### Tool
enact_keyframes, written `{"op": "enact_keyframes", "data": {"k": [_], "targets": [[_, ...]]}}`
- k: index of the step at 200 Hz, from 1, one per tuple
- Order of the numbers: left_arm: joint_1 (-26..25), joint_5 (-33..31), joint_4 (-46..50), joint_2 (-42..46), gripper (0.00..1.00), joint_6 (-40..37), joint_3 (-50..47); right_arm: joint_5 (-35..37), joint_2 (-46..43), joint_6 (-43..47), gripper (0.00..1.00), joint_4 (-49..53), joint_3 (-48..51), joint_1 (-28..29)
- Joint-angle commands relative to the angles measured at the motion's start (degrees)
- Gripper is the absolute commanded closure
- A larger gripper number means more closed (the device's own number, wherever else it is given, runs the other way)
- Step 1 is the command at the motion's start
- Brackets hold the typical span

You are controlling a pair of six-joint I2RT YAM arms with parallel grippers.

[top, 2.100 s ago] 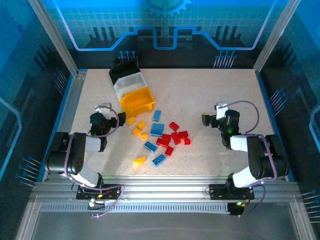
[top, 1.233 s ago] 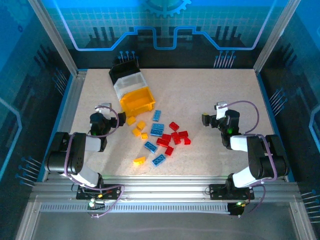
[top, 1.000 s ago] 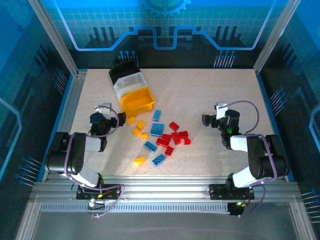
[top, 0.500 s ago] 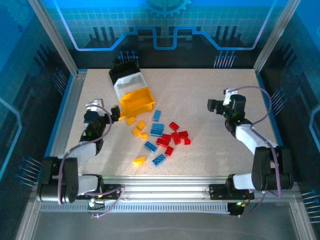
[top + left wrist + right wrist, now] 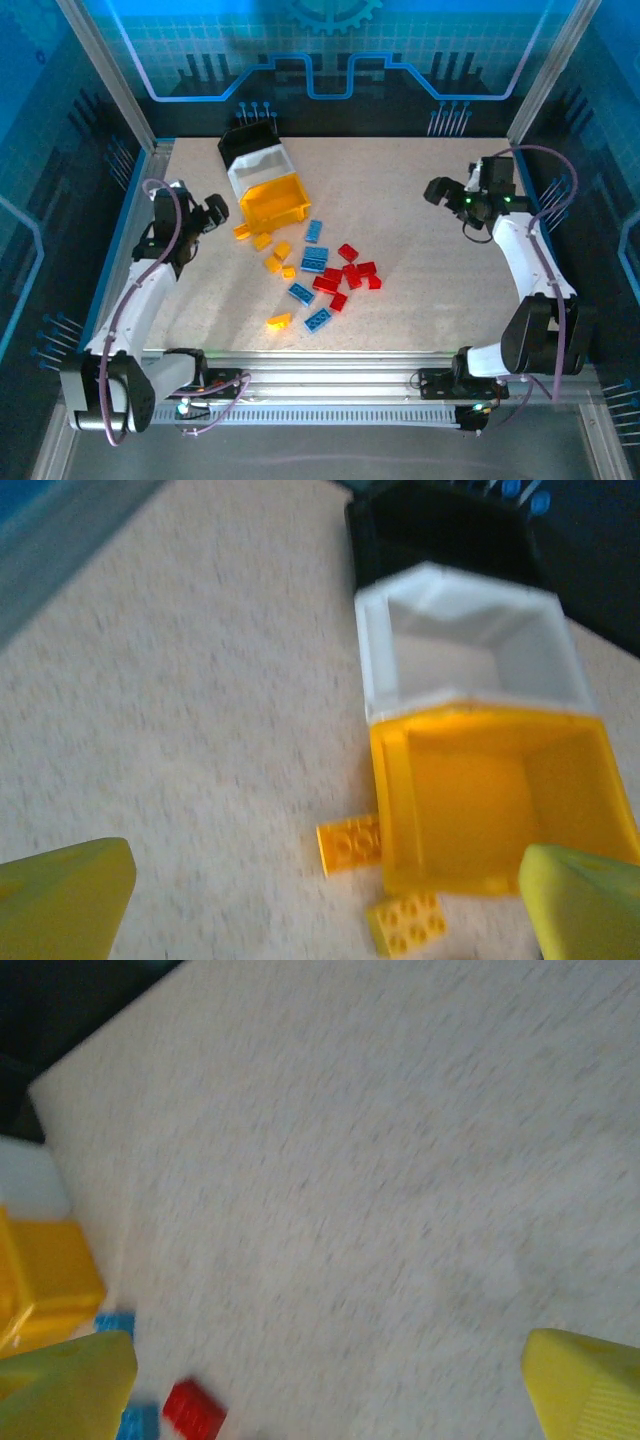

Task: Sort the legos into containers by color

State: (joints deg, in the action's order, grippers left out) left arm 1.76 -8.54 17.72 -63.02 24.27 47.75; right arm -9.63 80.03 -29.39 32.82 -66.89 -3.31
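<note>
The three containers stand touching in a row at the back left: black [image 5: 246, 142], white [image 5: 259, 166] and yellow [image 5: 272, 199]. Nothing lies in the white bin [image 5: 465, 645] or the yellow bin [image 5: 505, 795]. Yellow legos [image 5: 272, 256], blue legos [image 5: 313, 259] and red legos [image 5: 352, 272] lie loose mid-table. My left gripper [image 5: 215, 210] hovers open just left of the yellow bin, and two yellow bricks [image 5: 350, 842] lie at that bin's near corner. Far from the pile at the right rear, my right gripper [image 5: 437, 190] is open and holds nothing.
Metal frame rails [image 5: 135, 215] border the table on the left and right. Bare tabletop [image 5: 400, 170] stretches between the bins and the right arm. In the right wrist view a red brick [image 5: 195, 1410] and the yellow bin [image 5: 40, 1280] sit at the left.
Both arms have unfolded from their rest poses. The left gripper went up and back and to the left, the right gripper back and to the right. No brick has moved.
</note>
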Motion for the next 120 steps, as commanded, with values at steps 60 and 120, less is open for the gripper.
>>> {"op": "enact_keyframes", "data": {"k": [60,120], "targets": [[-3.64,14.46,17.67,8.36,0.01,4.09,-2.82,0.32,7.92,7.25,0.05,22.75,-8.52,21.53],[-9.25,18.73,18.45,7.18,0.01,6.0,-3.37,4.0,14.48,5.04,0.22,26.51,-8.09,32.42]]}}
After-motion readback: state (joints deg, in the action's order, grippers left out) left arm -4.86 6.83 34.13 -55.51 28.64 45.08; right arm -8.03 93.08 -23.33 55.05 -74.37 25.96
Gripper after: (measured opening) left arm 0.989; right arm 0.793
